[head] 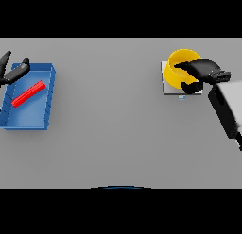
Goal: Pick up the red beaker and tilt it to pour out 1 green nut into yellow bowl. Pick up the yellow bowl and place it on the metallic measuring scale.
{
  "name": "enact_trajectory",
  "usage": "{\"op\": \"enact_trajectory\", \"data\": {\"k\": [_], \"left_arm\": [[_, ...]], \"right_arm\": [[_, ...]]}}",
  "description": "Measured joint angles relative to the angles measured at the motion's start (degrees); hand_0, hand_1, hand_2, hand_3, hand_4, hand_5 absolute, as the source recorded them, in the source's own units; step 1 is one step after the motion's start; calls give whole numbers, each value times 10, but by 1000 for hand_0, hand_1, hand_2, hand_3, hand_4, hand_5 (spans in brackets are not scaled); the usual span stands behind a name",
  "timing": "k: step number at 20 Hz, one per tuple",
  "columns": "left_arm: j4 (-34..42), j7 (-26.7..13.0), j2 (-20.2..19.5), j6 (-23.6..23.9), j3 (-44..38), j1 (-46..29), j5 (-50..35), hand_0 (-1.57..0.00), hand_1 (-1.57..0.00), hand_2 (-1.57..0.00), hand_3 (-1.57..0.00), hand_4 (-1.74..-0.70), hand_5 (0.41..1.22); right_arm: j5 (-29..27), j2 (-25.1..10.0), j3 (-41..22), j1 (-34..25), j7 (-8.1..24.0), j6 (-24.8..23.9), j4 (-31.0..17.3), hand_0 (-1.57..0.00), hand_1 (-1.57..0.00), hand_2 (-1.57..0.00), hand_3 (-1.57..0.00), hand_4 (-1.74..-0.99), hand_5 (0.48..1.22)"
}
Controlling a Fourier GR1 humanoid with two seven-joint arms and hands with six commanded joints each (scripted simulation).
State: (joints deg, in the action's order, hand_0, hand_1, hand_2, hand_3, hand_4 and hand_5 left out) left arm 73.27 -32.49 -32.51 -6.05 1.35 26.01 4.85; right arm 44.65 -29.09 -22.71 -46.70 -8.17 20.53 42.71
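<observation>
1. Bowl (pixel 176 73): one, yellow, sits on the one scale (pixel 169 89) at table's (pixel 118 134) far right; scale mostly hidden under it, only pale edges show
2. R hand (pixel 201 72): over bowl's right rim, fingers curled round rim, gripping it
3. Beaker (pixel 28 94): one, red, lying flat & diagonal inside the one blue tray (pixel 49 94) at far left
4. L hand (pixel 12 72): at tray's back-left corner, fingers loosely spread, holds nothing, clear of beaker
5. Nuts: can't tell

Bowl (pixel 176 72) sits on the scale (pixel 166 87). Tray (pixel 28 112) lies well left of the scale, holding a beaker (pixel 28 94).
</observation>
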Motion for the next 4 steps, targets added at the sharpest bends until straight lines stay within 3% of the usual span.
{"op": "enact_trajectory", "data": {"k": [4], "left_arm": [[11,-2,1,0,3,-14,-1,1,1,1,1,-833,760]], "right_arm": [[1,-4,-6,6,14,19,14,-64,-63,-50,-42,-1390,779]]}}
